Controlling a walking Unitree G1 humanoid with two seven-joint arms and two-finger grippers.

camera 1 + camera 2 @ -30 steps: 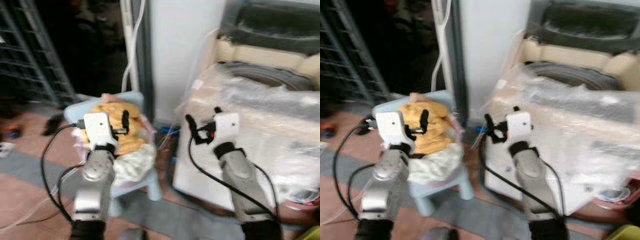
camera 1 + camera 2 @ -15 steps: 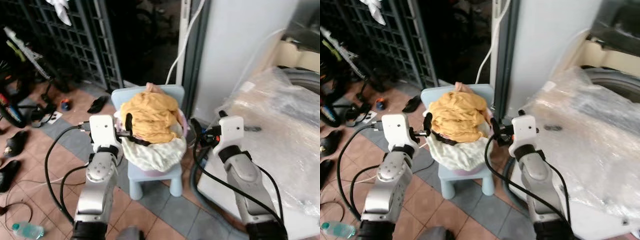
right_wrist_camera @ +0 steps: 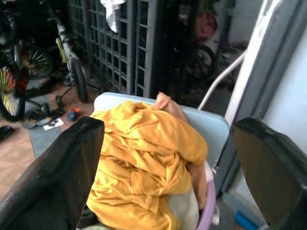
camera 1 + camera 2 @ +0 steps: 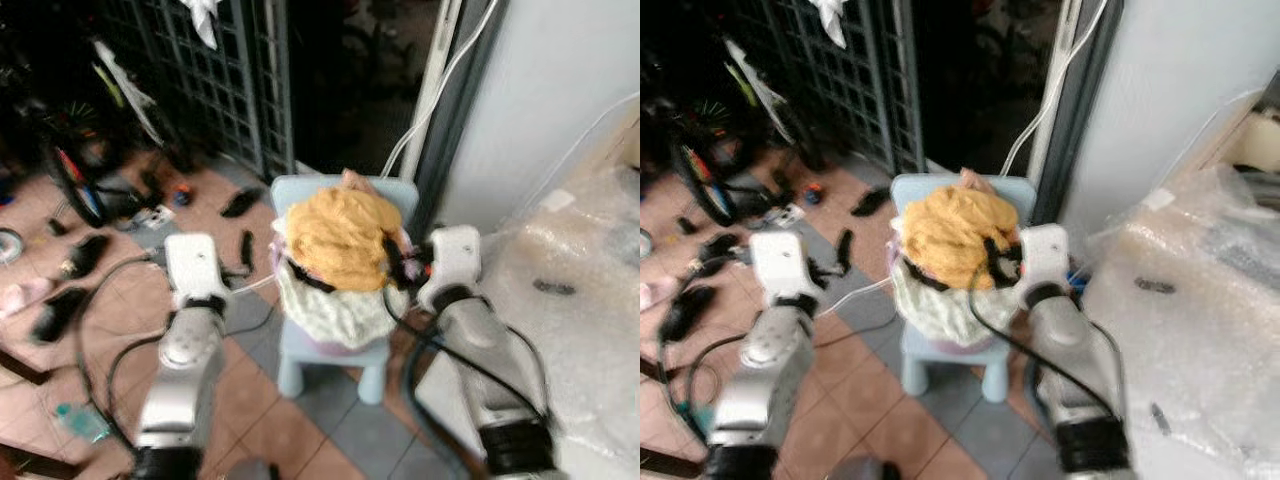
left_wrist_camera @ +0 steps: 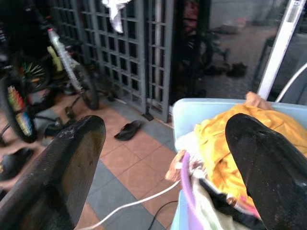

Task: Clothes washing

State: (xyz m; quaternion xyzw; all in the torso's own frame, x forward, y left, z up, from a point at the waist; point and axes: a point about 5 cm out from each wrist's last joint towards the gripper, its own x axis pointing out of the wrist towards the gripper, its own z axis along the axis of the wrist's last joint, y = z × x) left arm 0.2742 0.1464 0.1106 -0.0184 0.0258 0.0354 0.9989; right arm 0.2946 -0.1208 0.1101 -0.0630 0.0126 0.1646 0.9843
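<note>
Heap of clothes (image 4: pixel 343 240) piled high in purple basin (image 3: pixel 207 205): crumpled yellow-orange garment (image 3: pixel 144 158) on top, pale greenish-white fabric (image 4: pixel 335 312) draped over front edge, pink piece (image 3: pixel 165 101) at back. Basin sits on small light-blue chair (image 4: pixel 330 350) standing on tiled floor.

Floor (image 4: pixel 300 430): terracotta and grey tiles. A pale blue child's chair (image 4: pixel 330 350) stood on it at centre, bearing a heap of laundry, white cloth below and a yellow garment (image 4: pixel 345 235) on top. Dark sandals and shoes (image 4: pixel 240 203) lay scattered on the tiles to the left and far left, beside a bicycle (image 5: pixel 29 96) standing against a metal grille. A plastic bottle (image 4: pixel 80 421) lay near left. A white cable (image 4: pixel 855 295) ran across the tiles toward the chair.
</note>
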